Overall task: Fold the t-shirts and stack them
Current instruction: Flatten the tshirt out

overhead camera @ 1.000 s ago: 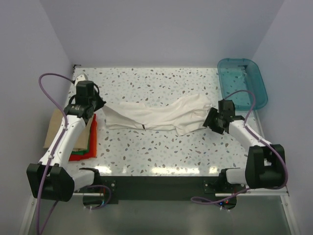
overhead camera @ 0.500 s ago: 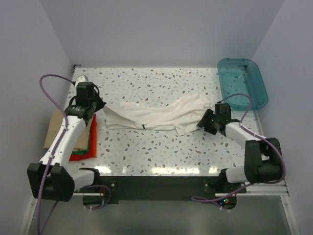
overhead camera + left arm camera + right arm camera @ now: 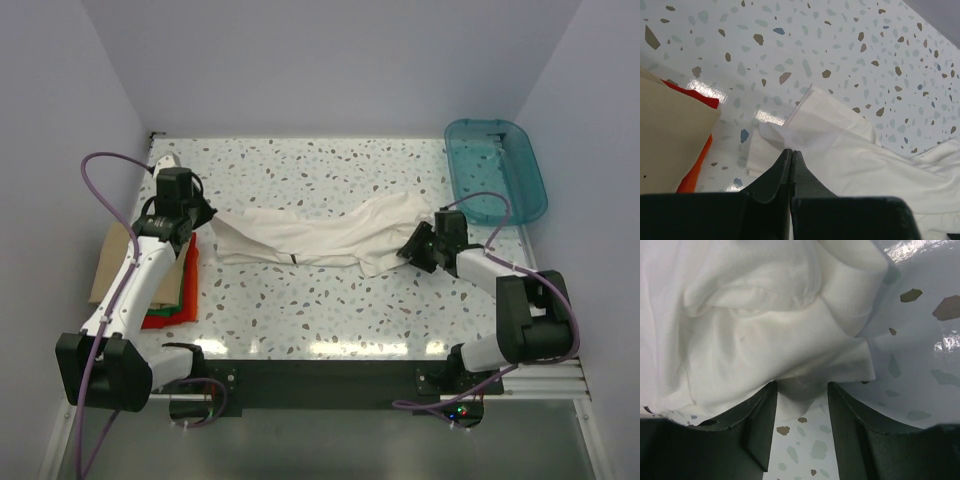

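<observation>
The large white t-shirt (image 3: 320, 238) lies stretched left to right across the middle of the table. My left gripper (image 3: 205, 222) is shut on its left edge; in the left wrist view the jaws (image 3: 791, 151) meet with a peak of white cloth (image 3: 850, 160) pinched at their tips. My right gripper (image 3: 410, 246) is open at the shirt's right end. In the right wrist view its fingers (image 3: 800, 390) straddle a hanging corner of the bunched white cloth (image 3: 765, 340). Folded tan (image 3: 110, 265), green (image 3: 186, 285) and red (image 3: 165, 315) shirts lie stacked at the left edge, under my left arm.
A teal plastic bin (image 3: 495, 170) stands at the back right, just behind my right arm. The speckled table (image 3: 330, 300) shows bare in front of the white shirt. Walls close in on the left, the right and the back.
My right gripper has moved left, up to the shirt's right end, so the cloth's corner is now between its open fingers. The left arm and the shirt have barely moved.
</observation>
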